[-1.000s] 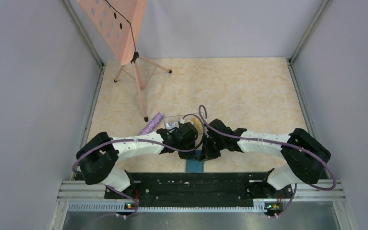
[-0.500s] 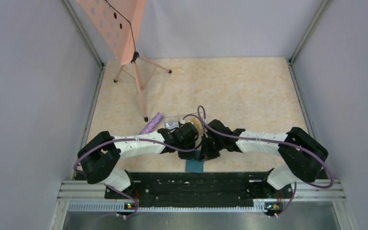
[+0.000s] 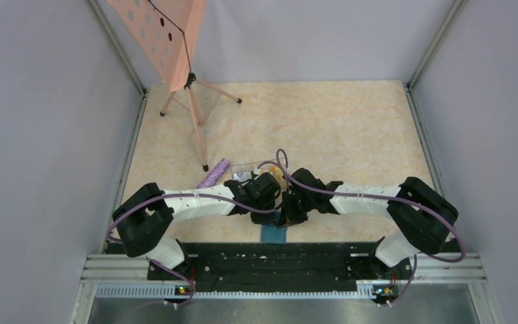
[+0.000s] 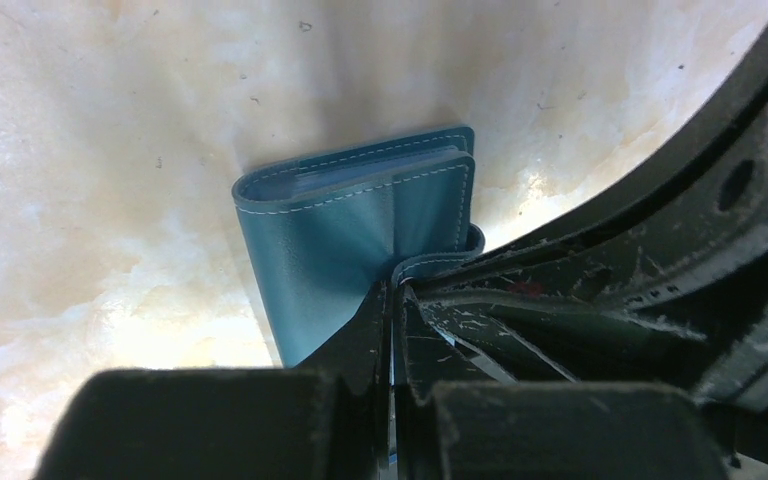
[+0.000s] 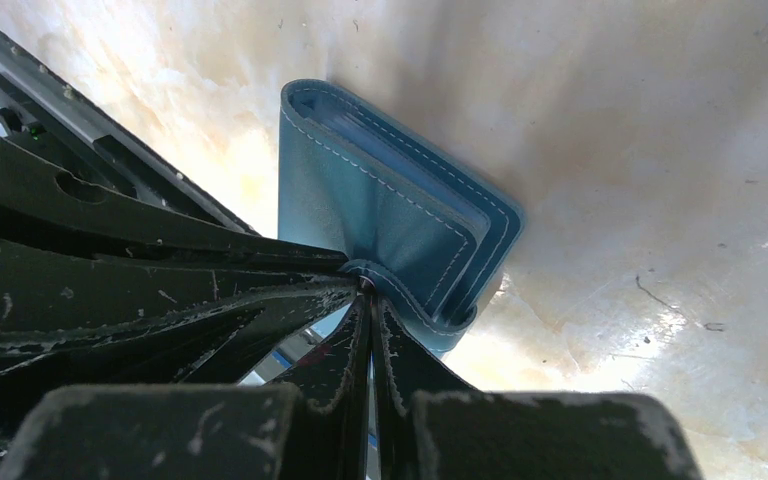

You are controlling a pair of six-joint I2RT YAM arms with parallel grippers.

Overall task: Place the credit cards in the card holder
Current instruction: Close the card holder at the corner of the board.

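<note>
While the left arm (image 3: 195, 202) and right arm (image 3: 367, 200) meet low over the near edge of the desk (image 3: 337, 128), the teal card holder (image 4: 350, 230) sits folded between their tips. The left jaws and the right jaws are both closed, and each appears to pinch the holder by its snap tab (image 4: 438, 263). Pale layers show between the covers, but I cannot tell whether the credit cards are inside, so I cannot judge how much loading is left.

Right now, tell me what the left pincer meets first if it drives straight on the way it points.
The teal card holder: the left pincer is shut right at its near edge, apparently pinching it. Behind the holder lies the tabletop.
</note>
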